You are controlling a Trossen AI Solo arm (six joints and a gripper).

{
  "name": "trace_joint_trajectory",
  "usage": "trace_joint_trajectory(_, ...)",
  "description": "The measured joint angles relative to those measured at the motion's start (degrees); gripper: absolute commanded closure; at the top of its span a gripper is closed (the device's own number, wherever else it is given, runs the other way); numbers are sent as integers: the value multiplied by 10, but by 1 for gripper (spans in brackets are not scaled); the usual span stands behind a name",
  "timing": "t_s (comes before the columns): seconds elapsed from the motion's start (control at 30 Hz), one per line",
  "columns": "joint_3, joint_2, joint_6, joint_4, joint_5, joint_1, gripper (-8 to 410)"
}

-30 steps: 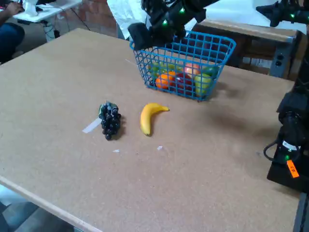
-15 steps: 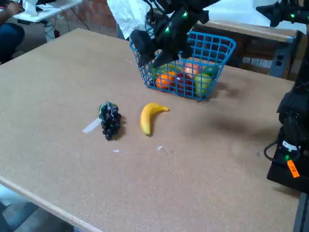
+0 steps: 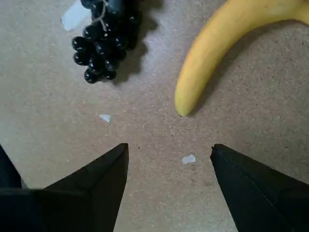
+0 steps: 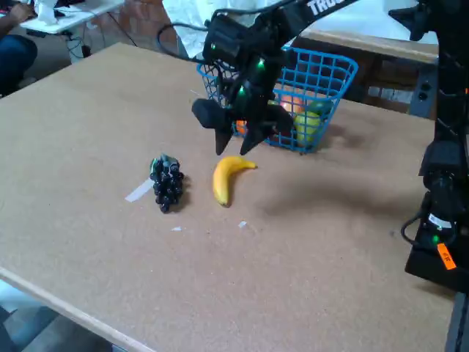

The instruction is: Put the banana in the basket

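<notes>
Black gripper (image 4: 233, 143) fingers spread wide, holding nothing, above the tan table (image 4: 88, 132). Small curved yellow banana (image 4: 226, 177) lies just below, near side of blue wire-mesh basket (image 4: 322, 73). Risk: fingers look off-centre in wrist view; closing could nudge it towards the dark grape bunch (image 3: 104, 38).

You get soft, even light from above in both views, with no glare on the table (image 4: 88, 132). In the fixed view the picture is a little grainy and soft, and the arm (image 4: 249, 59) looks slightly smeared; a faint broad shadow lies on the board to the right of the banana (image 4: 226, 177). In the wrist view the banana (image 3: 217, 48) and the grapes (image 3: 104, 43) are fairly sharp, each with a soft shadow along its right side, while the dark gripper (image 3: 169, 154) fingers at the bottom edge are featureless and slightly blurred.
</notes>
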State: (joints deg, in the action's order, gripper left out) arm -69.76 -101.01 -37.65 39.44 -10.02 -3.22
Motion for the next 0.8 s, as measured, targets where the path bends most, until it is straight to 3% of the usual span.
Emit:
trace_joint_trajectory(0.23,0,-3,-16,-36,45,3,166)
trace_joint_trajectory(0.47,0,-22,-42,-111,48,12,166)
trace_joint_trajectory(0.8,0,-109,-58,-106,30,29,166)
